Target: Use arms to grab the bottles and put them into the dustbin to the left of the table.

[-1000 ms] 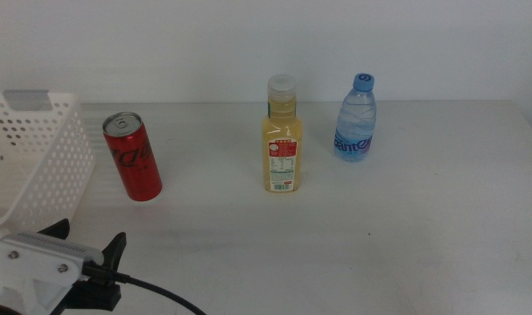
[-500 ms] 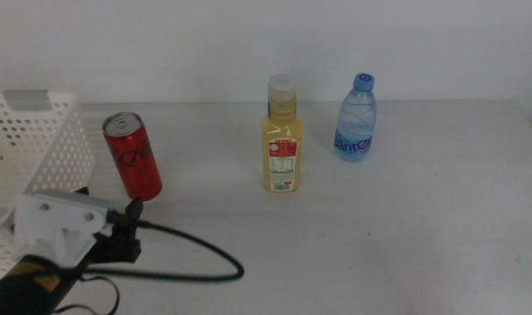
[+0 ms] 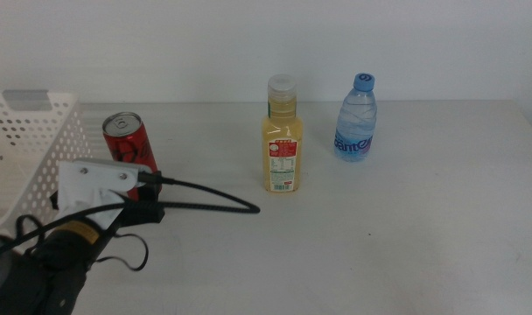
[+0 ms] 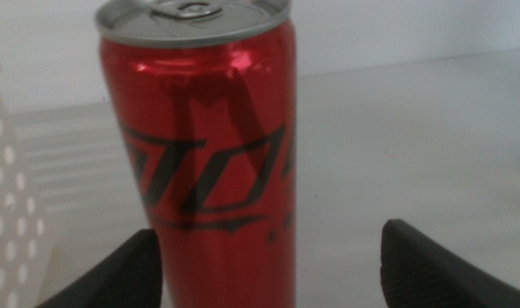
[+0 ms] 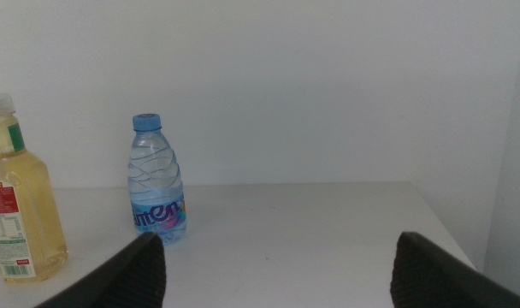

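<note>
The slim red soda can (image 3: pixel 128 140) stands upright on the white table (image 3: pixel 406 236), just right of the white perforated dustbin (image 3: pixel 30 149). My left gripper (image 3: pixel 152 196) has come in from the lower left and is open, its black jaws reaching to the can's lower part. In the left wrist view the can (image 4: pixel 204 145) stands between the open jaws, nearer one of them, and the left gripper (image 4: pixel 277 278) is not closed on it. The yellow juice bottle (image 3: pixel 283 140) and the clear water bottle (image 3: pixel 357 122) stand upright further right. My right gripper (image 5: pixel 277 274) is open and empty, out of the middle view.
The dustbin's wall (image 4: pixel 3 205) shows right beside the can in the left wrist view. The left arm's black cable (image 3: pixel 213 206) loops through the air towards the juice bottle. The right wrist view shows the juice bottle (image 5: pixel 16 205) and water bottle (image 5: pixel 159 184) ahead.
My left gripper has moved from the lower left corner forward and right, up to the red can. The bottles and the can have not moved.
</note>
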`<action>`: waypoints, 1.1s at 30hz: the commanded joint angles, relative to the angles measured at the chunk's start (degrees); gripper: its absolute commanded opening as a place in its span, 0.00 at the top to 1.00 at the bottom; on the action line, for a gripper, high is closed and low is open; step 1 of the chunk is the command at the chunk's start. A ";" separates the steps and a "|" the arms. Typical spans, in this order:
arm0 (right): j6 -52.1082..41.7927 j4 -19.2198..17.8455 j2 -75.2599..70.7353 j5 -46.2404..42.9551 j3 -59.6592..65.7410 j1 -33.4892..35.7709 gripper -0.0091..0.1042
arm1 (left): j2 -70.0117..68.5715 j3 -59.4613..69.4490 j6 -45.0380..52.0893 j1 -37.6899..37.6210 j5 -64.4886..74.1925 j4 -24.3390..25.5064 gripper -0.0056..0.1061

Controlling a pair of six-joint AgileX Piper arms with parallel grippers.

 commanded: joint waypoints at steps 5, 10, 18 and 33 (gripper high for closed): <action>-0.72 -0.21 -1.57 -4.41 -0.42 -0.53 0.15 | 1.58 -5.89 -0.95 0.83 -5.01 -0.22 0.24; -0.72 -0.21 -1.57 -4.41 -0.42 -0.53 0.15 | 2.70 -8.79 -0.95 3.36 -3.50 3.15 0.24; -0.72 -0.21 -1.57 -4.41 -0.42 -0.53 0.15 | 5.67 -14.13 -0.95 3.91 -0.55 4.24 0.24; -0.72 -0.21 -1.57 -4.41 -0.42 -0.53 0.15 | 6.90 -17.15 -2.50 3.81 -0.13 5.94 0.99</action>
